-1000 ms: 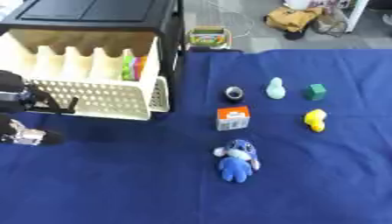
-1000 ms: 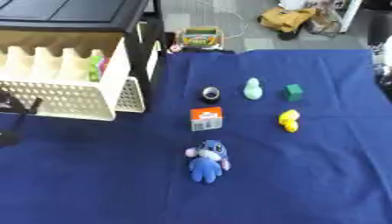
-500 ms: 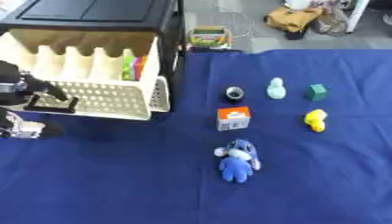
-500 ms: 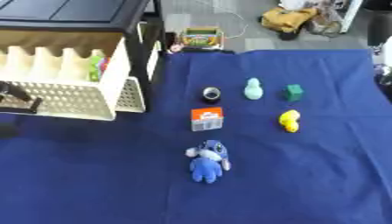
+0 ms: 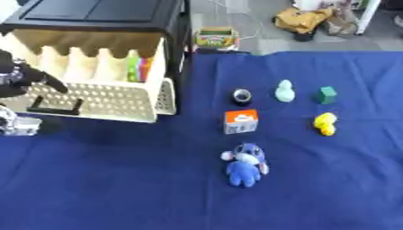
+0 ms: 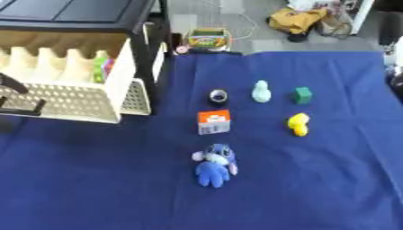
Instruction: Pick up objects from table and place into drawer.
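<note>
the left hand (image 5: 22, 77) is showing at the left edge, just above the dark handle (image 5: 53, 109) of the cream drawer (image 5: 118, 101); i cannot tell whether its fingers are curled or straight. the drawer is standing pulled out on the blue bench (image 5: 315, 188). well apart on the cloth are lying a blue plush toy (image 5: 244, 163), an orange box (image 5: 241, 121), a yellow toy (image 5: 324, 123), a green cube (image 5: 327, 95), a pale figure (image 5: 284, 90) and a dark ring (image 5: 242, 95).
</note>
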Controlling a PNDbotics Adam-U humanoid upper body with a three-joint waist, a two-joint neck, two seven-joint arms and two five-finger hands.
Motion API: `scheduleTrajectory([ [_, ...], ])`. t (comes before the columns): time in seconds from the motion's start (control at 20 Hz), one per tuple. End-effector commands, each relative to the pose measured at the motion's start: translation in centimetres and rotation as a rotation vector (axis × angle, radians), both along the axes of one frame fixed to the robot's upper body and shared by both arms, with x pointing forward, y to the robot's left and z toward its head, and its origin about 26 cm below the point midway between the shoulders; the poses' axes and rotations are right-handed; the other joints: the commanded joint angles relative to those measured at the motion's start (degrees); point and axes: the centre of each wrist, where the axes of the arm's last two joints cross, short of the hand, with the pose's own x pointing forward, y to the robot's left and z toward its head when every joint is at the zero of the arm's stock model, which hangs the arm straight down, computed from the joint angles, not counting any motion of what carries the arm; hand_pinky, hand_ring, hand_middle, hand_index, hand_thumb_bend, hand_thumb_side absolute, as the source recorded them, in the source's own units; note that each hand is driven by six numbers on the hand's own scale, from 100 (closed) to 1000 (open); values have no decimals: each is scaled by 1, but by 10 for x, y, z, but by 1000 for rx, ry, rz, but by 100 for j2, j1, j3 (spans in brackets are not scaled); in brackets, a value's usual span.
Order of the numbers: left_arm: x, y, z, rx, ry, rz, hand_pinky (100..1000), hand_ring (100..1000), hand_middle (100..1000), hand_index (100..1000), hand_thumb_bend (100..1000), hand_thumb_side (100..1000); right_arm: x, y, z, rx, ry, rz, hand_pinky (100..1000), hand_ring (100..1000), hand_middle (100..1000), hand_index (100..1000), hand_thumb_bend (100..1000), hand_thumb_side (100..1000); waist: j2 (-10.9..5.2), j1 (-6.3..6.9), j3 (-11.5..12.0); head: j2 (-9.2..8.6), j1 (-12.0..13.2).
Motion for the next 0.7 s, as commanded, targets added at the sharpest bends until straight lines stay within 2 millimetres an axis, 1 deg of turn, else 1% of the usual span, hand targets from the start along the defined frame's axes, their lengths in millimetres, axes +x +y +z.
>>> scheduleTrajectory([
  [0.05,-19,-3,26,-40,-84,-40,100,100,100,907,350,958,-4,-3,13,-26,-40,-6,623,588,462,735,446,803,-146,2,30,61,-50],
  [0.15,-26,-7,33,-109,-126,-73,100,100,100,902,325,957,-4,-3,13,-33,-41,-4,624,589,463,735,446,807,-166,3,56,85,-69],
  [0.25,-31,-10,38,-207,-177,-104,100,100,100,893,251,947,-3,-2,15,-40,-43,0,625,592,465,736,445,817,-185,0,72,97,-88],
  [0.35,-33,-11,40,-343,-243,-140,100,100,100,892,214,943,-3,-2,17,-49,-47,3,626,593,467,737,445,823,-203,-10,77,104,-114],
  [0.4,-33,-11,41,-418,-278,-160,100,100,100,885,168,947,-3,-2,18,-54,-50,4,627,595,470,738,445,832,-212,-15,77,108,-125],
  [0.55,-34,-10,42,-660,-387,-207,100,100,100,885,184,926,-3,-1,24,-77,-63,7,629,600,474,740,445,849,-230,-25,80,114,-152],
  [0.65,-33,-11,42,-812,-477,-230,100,100,100,889,234,882,-3,-1,28,-96,-69,9,633,607,479,744,445,876,-245,-27,87,127,-153],
  [0.7,-33,-11,42,-885,-530,-241,100,100,100,890,248,878,-3,0,31,-109,-74,11,634,608,481,745,445,884,-253,-27,89,131,-152],
])
